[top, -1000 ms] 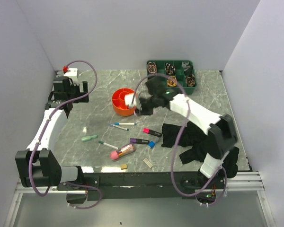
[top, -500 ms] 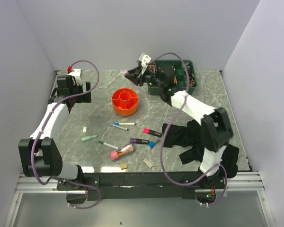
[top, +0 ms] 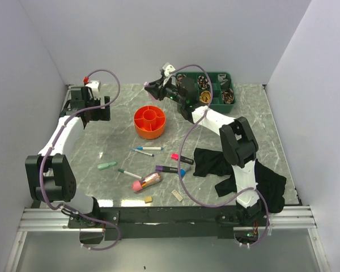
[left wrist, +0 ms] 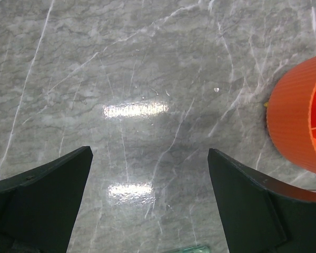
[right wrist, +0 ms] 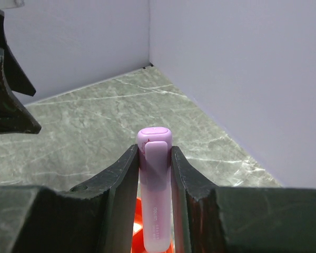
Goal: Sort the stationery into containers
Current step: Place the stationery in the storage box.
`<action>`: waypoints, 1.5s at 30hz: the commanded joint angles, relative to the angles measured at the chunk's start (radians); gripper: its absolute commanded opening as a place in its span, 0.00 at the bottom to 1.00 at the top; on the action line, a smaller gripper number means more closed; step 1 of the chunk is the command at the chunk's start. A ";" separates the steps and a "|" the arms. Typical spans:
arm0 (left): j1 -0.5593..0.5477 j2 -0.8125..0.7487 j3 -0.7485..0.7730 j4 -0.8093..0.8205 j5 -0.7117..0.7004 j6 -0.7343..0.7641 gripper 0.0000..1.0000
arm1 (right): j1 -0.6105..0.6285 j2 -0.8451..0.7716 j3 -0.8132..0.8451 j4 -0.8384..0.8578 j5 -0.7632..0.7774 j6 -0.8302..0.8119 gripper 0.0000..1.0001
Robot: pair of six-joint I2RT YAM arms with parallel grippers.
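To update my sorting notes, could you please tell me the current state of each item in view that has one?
Right gripper: shut on the lilac marker, high above the table.
Left gripper: open, empty.
Orange organiser: upright on the table.
White pen: lying flat, unsorted.
Pink case: lying flat, unsorted.
Black cloth: crumpled.
Green tray: compartments filled.

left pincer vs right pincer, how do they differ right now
The left pincer is wide open and empty; the right pincer is shut on a lilac marker. The left faces the table beside the orange organiser; the right is raised high. Both have dark fingers.
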 commanded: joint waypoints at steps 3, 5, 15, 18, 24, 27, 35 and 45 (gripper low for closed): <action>0.004 0.024 0.053 0.006 -0.011 0.015 0.99 | -0.007 0.040 0.031 0.045 -0.001 0.034 0.00; 0.003 0.027 0.056 0.007 -0.013 0.016 1.00 | -0.004 0.048 0.024 0.036 0.000 0.028 0.00; 0.004 0.018 0.042 0.018 -0.010 0.007 0.99 | -0.004 0.077 0.039 -0.077 0.032 0.001 0.00; 0.004 0.009 0.033 0.021 -0.011 0.007 0.99 | -0.005 0.074 0.028 -0.099 0.028 -0.019 0.11; 0.004 -0.021 0.024 0.021 -0.008 0.008 1.00 | -0.004 0.056 0.028 -0.137 0.025 -0.032 0.41; 0.004 -0.039 0.016 0.027 -0.005 0.004 1.00 | -0.004 0.023 0.019 -0.157 0.034 -0.030 0.57; 0.006 -0.088 0.005 0.066 0.009 0.002 0.99 | -0.004 -0.177 -0.073 -0.314 0.057 -0.131 0.74; 0.012 -0.201 -0.056 0.141 0.010 -0.071 0.99 | 0.054 -0.400 -0.255 -1.092 0.147 -0.755 0.75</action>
